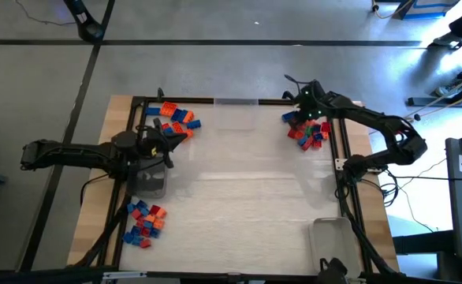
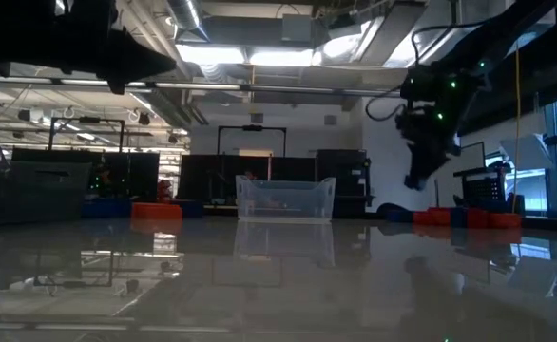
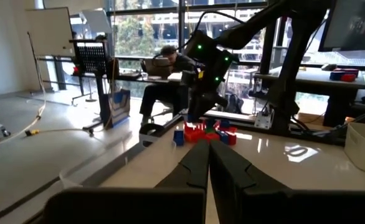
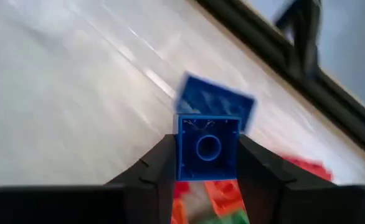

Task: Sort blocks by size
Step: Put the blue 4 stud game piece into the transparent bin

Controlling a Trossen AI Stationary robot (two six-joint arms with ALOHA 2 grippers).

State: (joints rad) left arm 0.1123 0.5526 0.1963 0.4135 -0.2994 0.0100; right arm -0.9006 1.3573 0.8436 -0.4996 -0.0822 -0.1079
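Right gripper (image 4: pixel 207 163): two dark fingers clamped on a small blue studded plastic brick (image 4: pixel 207 148), held by its opposite sides with the hollow underside facing the wrist camera. The brick is lifted clear of the table. A second, blurred blue brick (image 4: pixel 215 99) shows just beyond it; whether the two touch cannot be told.

Location: far right corner of the white table top (image 1: pixel 247 189), directly above the mixed heap of red, blue and green bricks (image 1: pixel 308 132) by the black frame rail.

Left gripper (image 3: pixel 208 177): fingers pressed together, empty, waiting at the left side of the table beside the orange-and-blue brick cluster (image 1: pixel 176 118).

Other stock: a third heap of red, orange and blue bricks (image 1: pixel 144 222) near the left front edge; a clear plastic tray (image 2: pixel 285 198) at the far edge, middle.

Step in hand, as I judge it: one brick picked from the right heap, carry not yet begun.

Next move calls for: judging this brick's size, matching it to the group of like-sized pieces, carrying it there high enough to clear the heaps, and releasing only once it is low over its group.
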